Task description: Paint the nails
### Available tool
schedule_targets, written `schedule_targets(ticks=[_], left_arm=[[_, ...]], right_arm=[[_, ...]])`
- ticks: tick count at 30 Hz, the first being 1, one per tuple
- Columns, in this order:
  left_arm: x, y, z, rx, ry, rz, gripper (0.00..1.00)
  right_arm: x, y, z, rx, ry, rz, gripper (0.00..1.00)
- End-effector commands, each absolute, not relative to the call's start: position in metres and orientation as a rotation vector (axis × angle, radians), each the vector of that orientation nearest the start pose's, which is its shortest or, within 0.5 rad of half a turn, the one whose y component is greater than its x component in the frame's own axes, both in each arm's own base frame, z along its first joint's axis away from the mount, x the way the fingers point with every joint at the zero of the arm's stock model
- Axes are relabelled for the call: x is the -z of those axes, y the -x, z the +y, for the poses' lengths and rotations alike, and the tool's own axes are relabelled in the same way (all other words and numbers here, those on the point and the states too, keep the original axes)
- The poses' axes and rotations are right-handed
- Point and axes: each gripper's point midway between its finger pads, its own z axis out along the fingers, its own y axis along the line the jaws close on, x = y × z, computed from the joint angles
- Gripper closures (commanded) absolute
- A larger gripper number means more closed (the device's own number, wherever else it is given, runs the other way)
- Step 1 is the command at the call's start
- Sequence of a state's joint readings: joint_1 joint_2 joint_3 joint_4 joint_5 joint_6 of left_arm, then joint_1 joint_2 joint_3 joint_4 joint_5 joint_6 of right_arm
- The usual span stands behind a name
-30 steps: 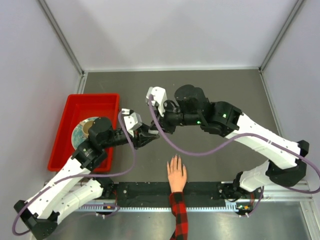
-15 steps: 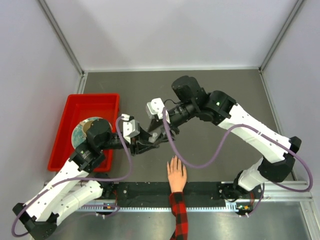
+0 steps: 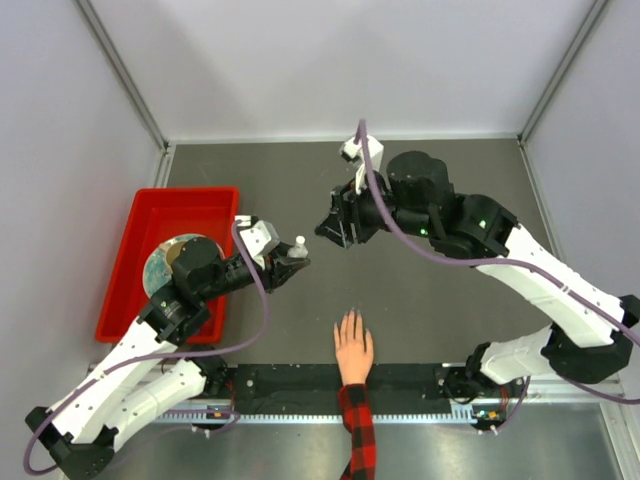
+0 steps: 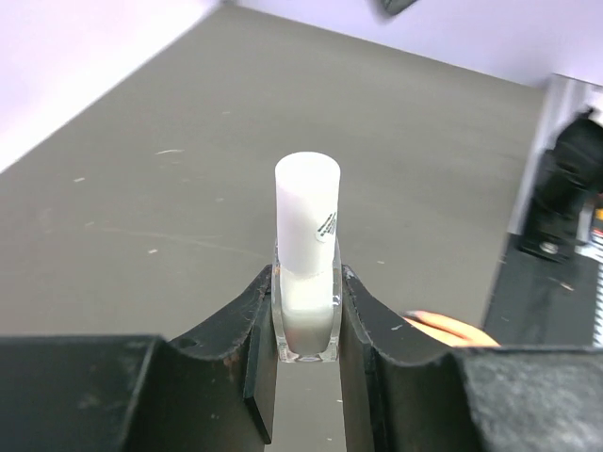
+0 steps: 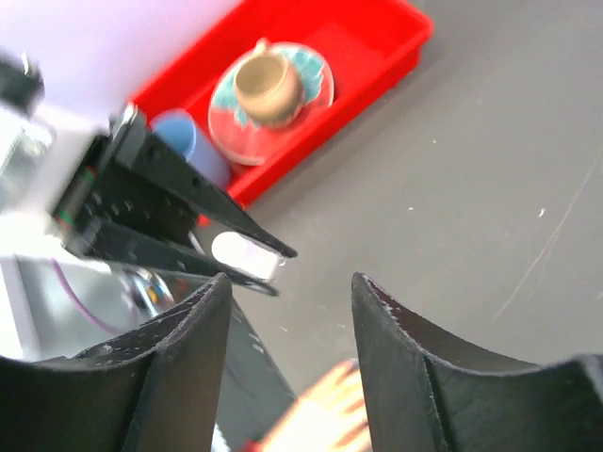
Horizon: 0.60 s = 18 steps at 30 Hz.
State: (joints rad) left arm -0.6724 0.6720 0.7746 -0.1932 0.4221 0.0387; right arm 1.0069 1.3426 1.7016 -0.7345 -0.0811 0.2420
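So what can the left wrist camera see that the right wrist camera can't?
Only the left wrist camera shows the bottle up close: clear glass pinched in the left gripper, its white cap up, with a small sticker on it. Only the right wrist camera shows the red bin, a brown cup on a plate, something blue, and the open right gripper. Both show the bottle, the person's hand and the gray table.

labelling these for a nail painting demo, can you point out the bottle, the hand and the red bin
bottle (image 4: 307,250): left wrist view, lower part of its white cap
hand (image 3: 353,351): top view, back of the hand
red bin (image 3: 165,213): top view, bare floor near its far wall
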Motion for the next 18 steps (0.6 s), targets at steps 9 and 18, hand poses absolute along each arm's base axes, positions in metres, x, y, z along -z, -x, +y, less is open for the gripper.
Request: schedule_targets(ticks=[9,18], left_arm=[[-0.34,-0.194,-0.217,0.724,-0.769,1.379,1.0],[-0.341,-0.193,-0.217,0.736,-0.764,1.377,1.0]], right_arm=[[-0.395,-0.191,0.375,-0.843,0.493,1.965,0.47],[-0.384,-0.186,0.389,-0.868,0.539,1.981,0.6]])
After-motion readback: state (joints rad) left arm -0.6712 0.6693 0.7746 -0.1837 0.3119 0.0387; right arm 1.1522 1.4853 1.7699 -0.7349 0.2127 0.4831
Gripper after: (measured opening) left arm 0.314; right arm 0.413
